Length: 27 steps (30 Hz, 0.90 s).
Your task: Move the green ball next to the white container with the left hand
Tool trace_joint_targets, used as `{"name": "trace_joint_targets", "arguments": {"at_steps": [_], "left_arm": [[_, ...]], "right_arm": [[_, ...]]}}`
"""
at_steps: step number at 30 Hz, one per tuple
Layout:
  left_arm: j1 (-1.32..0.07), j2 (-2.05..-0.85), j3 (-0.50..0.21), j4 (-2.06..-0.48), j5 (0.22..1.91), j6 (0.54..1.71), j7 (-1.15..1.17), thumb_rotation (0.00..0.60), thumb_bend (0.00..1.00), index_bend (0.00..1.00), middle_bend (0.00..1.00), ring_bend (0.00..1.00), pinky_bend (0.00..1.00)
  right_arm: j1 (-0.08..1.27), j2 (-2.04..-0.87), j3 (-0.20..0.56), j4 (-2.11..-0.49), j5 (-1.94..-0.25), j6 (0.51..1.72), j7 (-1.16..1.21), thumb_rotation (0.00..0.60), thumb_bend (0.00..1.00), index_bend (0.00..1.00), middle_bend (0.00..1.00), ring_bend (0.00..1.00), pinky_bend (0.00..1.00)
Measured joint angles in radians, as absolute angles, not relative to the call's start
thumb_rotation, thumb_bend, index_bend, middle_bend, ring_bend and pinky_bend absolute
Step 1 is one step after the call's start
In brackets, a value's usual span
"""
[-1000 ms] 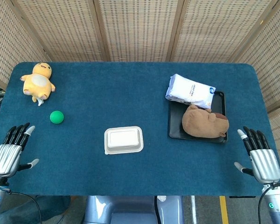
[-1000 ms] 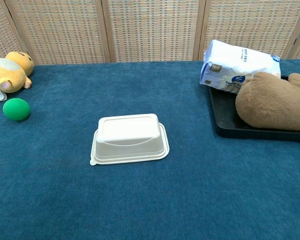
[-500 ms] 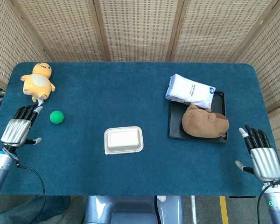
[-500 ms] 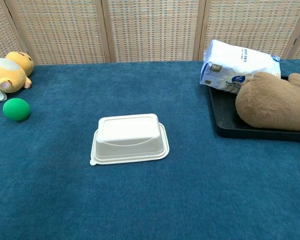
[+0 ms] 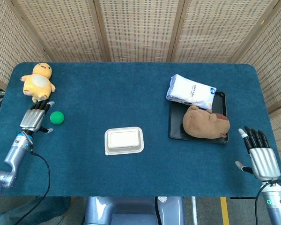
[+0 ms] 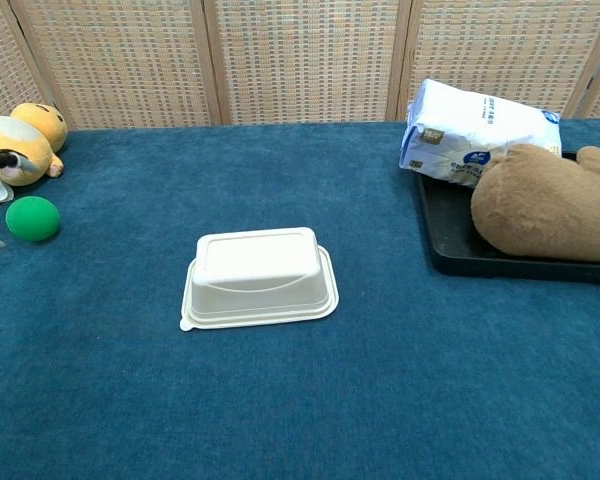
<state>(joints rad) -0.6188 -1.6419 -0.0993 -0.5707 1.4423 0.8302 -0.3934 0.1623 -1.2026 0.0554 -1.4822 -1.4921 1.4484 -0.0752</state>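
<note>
White container [image 5: 124, 140] lidded, contents hidden; green ball [image 5: 57, 117] lies well apart, left hand [image 5: 33, 119] beside it, released.

At the far left edge, dark fingertips [image 6: 2, 157] of the left hand are poking in just above the small green ball [image 6: 32, 218], lying against the yellow plush toy [image 6: 18, 140]. The white lidded plastic container [image 6: 259, 276] is sitting well off to their right.
</note>
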Motion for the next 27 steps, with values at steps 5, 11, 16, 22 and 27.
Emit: {"name": "trace_joint_targets", "arguments": {"at_steps": [5, 11, 16, 22, 27], "left_arm": [[-0.657, -1.675, -0.085, -0.523, 1.454, 0.794, -0.408, 0.600, 0.11, 0.22, 0.12, 0.12, 0.20], [-0.682, -1.697, -0.084, -0.485, 1.447, 0.763, -0.386, 0.600, 0.16, 0.36, 0.26, 0.24, 0.29], [-0.689, -1.705, -0.094, -0.471, 1.429, 0.759, -0.366, 0.600, 0.29, 0.47, 0.37, 0.37, 0.39], [-0.682, -1.686, -0.094, -0.494, 1.432, 0.804, -0.381, 0.600, 0.30, 0.50, 0.41, 0.40, 0.42], [-0.667, -1.632, -0.086, -0.581, 1.454, 0.887, -0.401, 0.600, 0.30, 0.50, 0.41, 0.40, 0.41]], "right_arm": [[0.165, -1.208, 0.061, -1.476, -1.483, 1.437, -0.075, 0.600, 0.00, 0.00, 0.00, 0.00, 0.00], [0.164, -1.211, 0.068, -1.471, -1.474, 1.433, -0.077, 0.600, 0.00, 0.00, 0.00, 0.00, 0.00], [0.162, -1.211, 0.072, -1.469, -1.470, 1.432, -0.074, 0.600, 0.00, 0.00, 0.00, 0.00, 0.00], [0.157, -1.204, 0.080, -1.472, -1.462, 1.438, -0.063, 0.600, 0.00, 0.00, 0.00, 0.00, 0.00], [0.154, -1.200, 0.081, -1.478, -1.468, 1.444, -0.061, 0.600, 0.00, 0.00, 0.00, 0.00, 0.00]]}}
